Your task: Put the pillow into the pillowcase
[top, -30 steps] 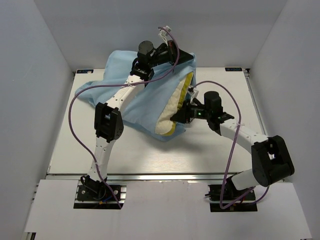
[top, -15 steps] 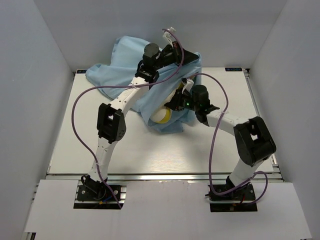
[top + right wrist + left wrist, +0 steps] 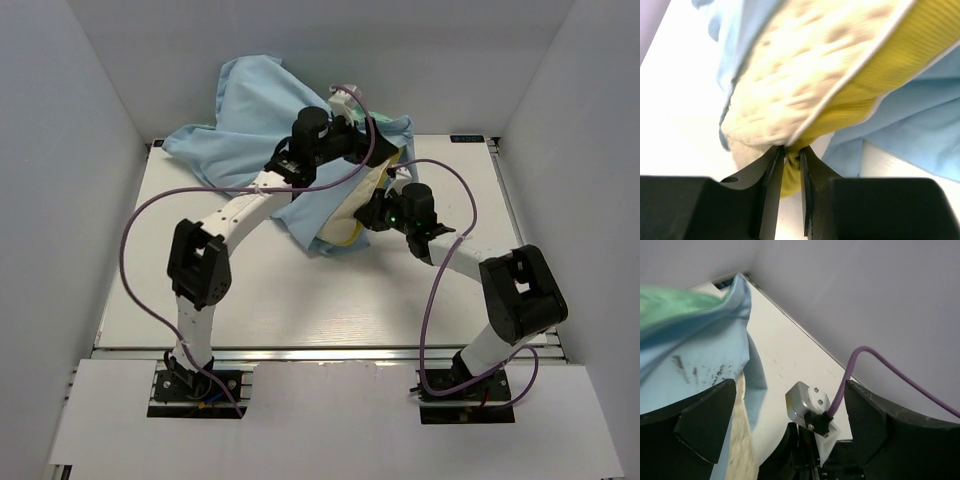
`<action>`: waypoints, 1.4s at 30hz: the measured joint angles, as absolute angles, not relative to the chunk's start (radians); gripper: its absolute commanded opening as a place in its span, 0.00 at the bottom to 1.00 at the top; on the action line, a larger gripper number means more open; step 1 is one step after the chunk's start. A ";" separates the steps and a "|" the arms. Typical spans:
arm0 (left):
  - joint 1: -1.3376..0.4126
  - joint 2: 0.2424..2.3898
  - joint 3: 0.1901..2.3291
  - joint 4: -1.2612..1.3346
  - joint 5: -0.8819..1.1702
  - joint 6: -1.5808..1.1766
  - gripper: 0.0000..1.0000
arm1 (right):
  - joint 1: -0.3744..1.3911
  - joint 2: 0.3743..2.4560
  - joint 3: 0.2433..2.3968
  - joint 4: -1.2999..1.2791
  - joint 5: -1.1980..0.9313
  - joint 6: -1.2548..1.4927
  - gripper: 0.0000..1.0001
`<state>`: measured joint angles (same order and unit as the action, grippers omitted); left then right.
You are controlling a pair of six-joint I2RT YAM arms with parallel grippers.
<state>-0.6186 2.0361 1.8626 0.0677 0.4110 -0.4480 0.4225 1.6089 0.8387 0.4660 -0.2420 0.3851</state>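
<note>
The right gripper (image 3: pixel 791 156) is pinching the yellow band at a corner of the pillow (image 3: pixel 805 75), which is lying partly inside the pillowcase (image 3: pixel 250 110) by the far edge of the table (image 3: pixel 150 260). The left gripper (image 3: pixel 790 392) is gaping, holding nothing. The foam is looking thick and springy, so its band is probably offering the firmest hold. The thin, limp case is likely needing a pinch at its open hem.

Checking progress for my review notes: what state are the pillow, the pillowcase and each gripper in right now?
pillow: partly inside the pillowcase, one cream and yellow end sticking out.
pillowcase: bunched up, draped over most of the pillow.
left gripper: open, holding nothing.
right gripper: shut on the pillow's yellow edge.
</note>
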 measured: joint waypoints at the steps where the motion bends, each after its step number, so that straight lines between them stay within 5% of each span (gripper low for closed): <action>1: -0.620 2.004 1.861 0.046 0.379 -0.414 0.98 | 0.420 1.609 0.839 0.473 -0.244 0.384 0.24; 7: -0.610 1.764 1.811 -0.041 0.221 -0.257 0.98 | 0.406 1.609 0.839 0.474 -0.269 0.385 0.24; 16: -0.794 1.269 1.120 -0.065 -0.068 -0.121 0.98 | 0.378 1.636 0.898 0.464 -0.325 0.395 0.24; 22: -0.945 1.360 0.941 -0.128 -0.352 -0.122 0.98 | 0.376 1.645 0.922 0.450 -0.350 0.412 0.23; 38: -1.004 1.665 0.977 -0.051 -0.851 -0.202 0.97 | 0.374 1.660 0.922 0.428 -0.401 0.435 0.24; 40: -1.005 1.729 0.998 -0.052 -0.857 -0.209 0.94 | 0.374 1.660 0.922 0.426 -0.405 0.438 0.24; 42: -1.005 1.765 1.005 -0.055 -0.860 -0.218 0.76 | 0.374 1.660 0.922 0.423 -0.408 0.440 0.24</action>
<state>-1.0046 1.7653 1.0050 -0.0551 -0.8600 -0.2184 0.3740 1.6600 0.9222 0.4229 -0.4084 0.4397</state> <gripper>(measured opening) 0.876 0.237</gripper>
